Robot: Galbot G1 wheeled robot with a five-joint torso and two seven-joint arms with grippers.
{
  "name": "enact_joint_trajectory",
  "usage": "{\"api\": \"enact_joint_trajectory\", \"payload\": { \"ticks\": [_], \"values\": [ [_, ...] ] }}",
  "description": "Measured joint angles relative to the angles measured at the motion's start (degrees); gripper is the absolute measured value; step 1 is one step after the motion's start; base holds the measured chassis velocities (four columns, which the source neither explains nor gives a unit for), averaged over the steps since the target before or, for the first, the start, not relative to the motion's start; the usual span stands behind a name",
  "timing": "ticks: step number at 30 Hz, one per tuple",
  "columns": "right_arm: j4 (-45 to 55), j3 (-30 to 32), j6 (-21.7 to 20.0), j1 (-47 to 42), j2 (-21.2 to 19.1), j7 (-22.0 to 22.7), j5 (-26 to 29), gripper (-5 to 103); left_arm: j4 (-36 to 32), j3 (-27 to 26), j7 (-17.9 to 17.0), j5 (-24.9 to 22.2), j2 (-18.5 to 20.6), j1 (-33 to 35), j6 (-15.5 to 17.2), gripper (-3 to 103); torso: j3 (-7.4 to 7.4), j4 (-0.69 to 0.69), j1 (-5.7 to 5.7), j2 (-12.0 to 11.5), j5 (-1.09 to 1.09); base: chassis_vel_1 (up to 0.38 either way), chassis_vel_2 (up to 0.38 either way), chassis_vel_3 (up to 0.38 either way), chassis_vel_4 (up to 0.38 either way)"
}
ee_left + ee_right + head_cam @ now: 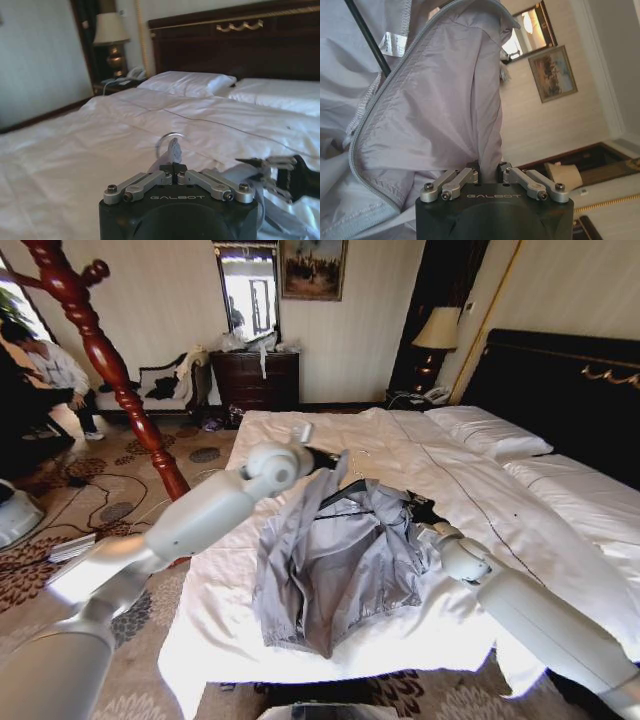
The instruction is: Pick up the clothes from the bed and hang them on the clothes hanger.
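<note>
Two claws work together on the shirt [335, 565], which lies spread on the white duvet near the foot of the bed [520, 510], with the black hanger [345, 495] already inside its upper part. The left claw [173, 169] is above the collar end; its fingers are closed on a fold of the grey fabric. The right claw [488, 175] is at the shirt's side nearest the pillows, and it pinches a fold of the grey fabric between narrow fingers. I judge the task as about half done: the shirt looks threaded on the hanger, but it is not yet lifted off the bed and not hung anywhere. The reddish wooden coat stand [100, 350] rises well apart, beside the bed. From the head view the fabric covers part of the hanger, so I cannot say if both shoulders sit properly on the hanger.
</note>
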Motion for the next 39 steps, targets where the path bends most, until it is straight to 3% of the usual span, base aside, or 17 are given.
{"api": "enact_joint_trajectory", "payload": {
  "ticks": [5,8,11,13,15,19,23,27,29,32,33,35,38,39],
  "values": [
    [-0.24,0.55,-0.4,-0.53,-0.5,0.0,1.42,15,-1.24,2.33,1.23,3.06,-1.1,-0.91,0.0,0,0.0,0.0,-0.01,0.0,-0.01,0.0,0.0,0.0,0.0],
    [-0.18,0.64,-1.44,-0.21,-0.15,0.03,3.2,15,-0.67,4.47,1.32,6.31,-4.21,-2.04,0.0,0,0.0,0.0,0.0,0.0,-0.01,0.0,0.0,0.0,0.0],
    [0.03,0.62,-2.18,0.13,0.27,0.18,4.67,15,-0.06,5.5,1.13,6.75,-6.63,-2.63,0.01,0,0.0,0.02,0.0,0.0,0.0,0.0,0.0,0.0,0.0],
    [0.36,0.61,-2.69,0.18,0.44,0.47,6.07,15,0.0,5.67,-0.73,3.15,-9.09,-2.68,0.0,0,0.0,0.0,0.0,0.0,0.0,0.0,0.0,0.0,0.0],
    [0.64,0.63,-2.85,0.1,0.52,0.78,6.93,15,0.06,5.69,-1.53,2.41,-10.44,-2.55,0.0,0,-0.01,-0.01,-0.01,0.0,-0.01,0.0,0.0,0.0,0.0],
    [1.75,1.27,-2.91,-0.69,0.6,1.77,9.38,15,0.74,6.44,-1.41,5.51,-11.49,-2.38,0.0,0,-0.01,-0.02,-0.01,0.0,0.0,0.0,0.0,0.0,0.0],
    [3.47,2.02,-2.96,-1.69,0.49,2.67,11.26,15,0.22,6.9,-0.55,8.59,-9.52,-1.91,-0.01,0,-0.01,0.02,-0.01,0.0,-0.02,0.0,0.0,0.0,0.0],
    [3.96,2.16,-2.67,-2.12,0.62,3.04,11.92,15,-1.48,6.86,-0.28,8.68,-7.2,-1.29,-0.02,-2,-0.01,0.01,-0.01,0.0,-0.02,0.0,0.0,0.0,0.0],
    [3.95,2.15,-2.04,-2.29,1.16,3.63,12.89,15,-3.43,6.51,-0.02,7.86,-5.31,-0.63,-0.24,8,-0.01,0.01,-0.01,0.0,-0.02,0.0,0.0,0.0,0.0],
    [3.51,2.16,-1.01,-2.48,1.79,4.22,13.63,15,-5.81,5.89,0.3,6.84,-3.44,-0.04,-1.32,14,-0.01,0.01,-0.01,0.0,-0.03,0.0,0.0,0.0,0.0],
    [3.46,2.15,-0.56,-2.51,1.98,4.3,13.89,15,-6.64,5.68,0.35,6.78,-2.56,0.05,-1.53,24,-0.01,-0.01,-0.01,0.0,-0.03,0.0,0.0,0.0,0.0],
    [3.5,2.15,-0.15,-2.52,2.12,4.43,14.34,15,-7.36,5.55,0.5,6.94,-1.67,0.12,-1.64,24,-0.01,-0.01,-0.01,0.0,-0.02,0.0,0.0,0.0,0.0],
    [4.76,1.96,0.49,-2.54,2.76,5.24,16.96,15,-9.69,5.39,1.46,6.87,1.25,0.3,-3.07,40,0.0,0.02,-0.01,0.0,-0.04,0.0,0.0,0.0,0.0],
    [4.76,1.96,0.49,-2.54,2.76,5.24,16.96,15,-9.69,5.39,1.46,6.87,1.25,0.3,-3.07,40,0.0,0.02,-0.01,0.0,-0.04,0.0,0.0,0.0,0.0]
  ]
}}
